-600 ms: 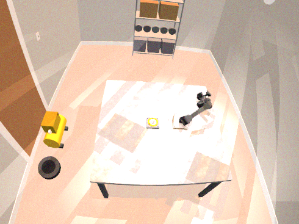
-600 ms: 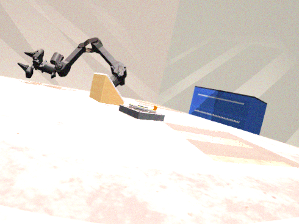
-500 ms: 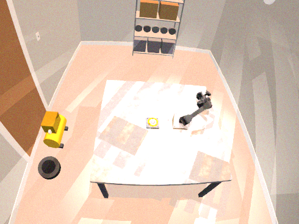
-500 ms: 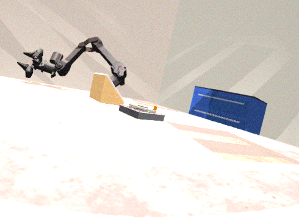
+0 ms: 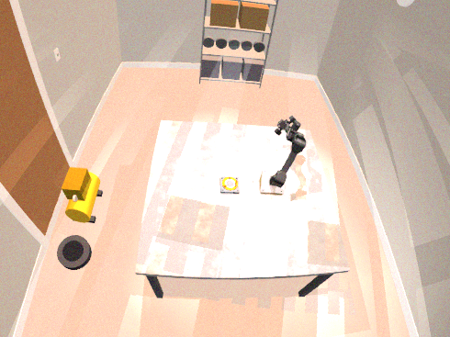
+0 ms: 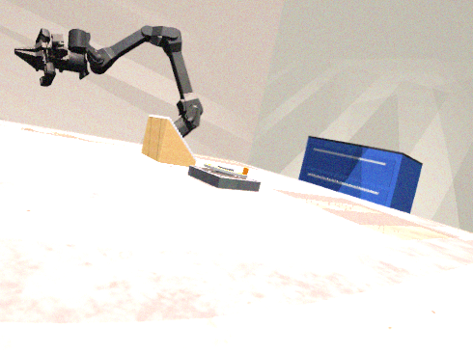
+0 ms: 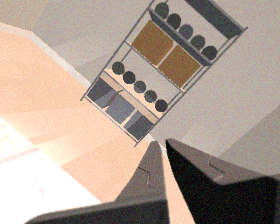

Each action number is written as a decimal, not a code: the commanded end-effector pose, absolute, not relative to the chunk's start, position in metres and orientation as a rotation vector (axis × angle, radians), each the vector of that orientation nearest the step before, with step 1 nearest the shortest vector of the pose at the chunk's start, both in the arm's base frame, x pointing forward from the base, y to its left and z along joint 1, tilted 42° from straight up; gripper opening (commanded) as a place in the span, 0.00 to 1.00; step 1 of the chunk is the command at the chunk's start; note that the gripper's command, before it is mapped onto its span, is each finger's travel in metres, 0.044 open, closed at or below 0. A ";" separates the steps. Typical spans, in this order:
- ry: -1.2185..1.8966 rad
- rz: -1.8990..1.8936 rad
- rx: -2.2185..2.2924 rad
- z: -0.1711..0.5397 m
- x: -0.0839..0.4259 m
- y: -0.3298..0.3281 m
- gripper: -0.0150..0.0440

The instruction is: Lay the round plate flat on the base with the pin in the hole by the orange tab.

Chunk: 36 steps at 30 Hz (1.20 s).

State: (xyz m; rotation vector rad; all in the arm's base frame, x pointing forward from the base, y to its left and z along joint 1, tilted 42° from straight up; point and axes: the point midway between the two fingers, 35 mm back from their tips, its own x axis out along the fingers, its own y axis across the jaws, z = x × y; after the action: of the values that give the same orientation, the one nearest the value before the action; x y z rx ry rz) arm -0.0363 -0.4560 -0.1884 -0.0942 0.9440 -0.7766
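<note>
The round plate (image 5: 231,178) (image 6: 226,170) shows as a yellow ring with a pale middle in the top view, and as a thin pale disc on top of the dark square base (image 5: 222,192) (image 6: 222,181) in the exterior view. Its orange tab (image 6: 245,171) stands up at the disc's right side. The pin and the hole are too small to make out, and I cannot tell whether the plate lies flat. My gripper (image 5: 281,124) (image 6: 17,51) (image 7: 161,146) is shut and empty, raised high and far from the plate, with nothing of the robot touching it.
The arm's mount (image 5: 266,189) is beside the base on the table. A wooden wedge-shaped block (image 6: 164,145) stands behind the base in the exterior view. A blue cabinet (image 6: 347,174) is farther back. A shelf rack (image 5: 235,50) (image 7: 145,70) stands by the wall.
</note>
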 end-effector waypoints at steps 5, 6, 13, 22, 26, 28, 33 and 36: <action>0.881 -0.511 0.027 -0.151 0.098 -0.446 0.25; 0.878 -0.471 0.044 -0.146 0.117 -0.441 0.25; 0.914 -0.204 0.171 -0.117 0.222 -0.375 0.25; 1.041 0.097 0.286 -0.065 0.318 -0.257 0.25; 1.090 0.210 0.325 -0.045 0.340 -0.208 0.25; 1.138 0.299 0.355 -0.027 0.352 -0.167 0.25; 1.229 0.432 0.396 0.003 0.360 -0.100 0.25; 1.327 0.544 0.425 0.032 0.355 -0.039 0.25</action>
State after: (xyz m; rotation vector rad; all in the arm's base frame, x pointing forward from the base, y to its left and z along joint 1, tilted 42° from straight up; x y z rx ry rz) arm 0.3568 -0.0818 0.0084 0.4081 1.2674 0.4644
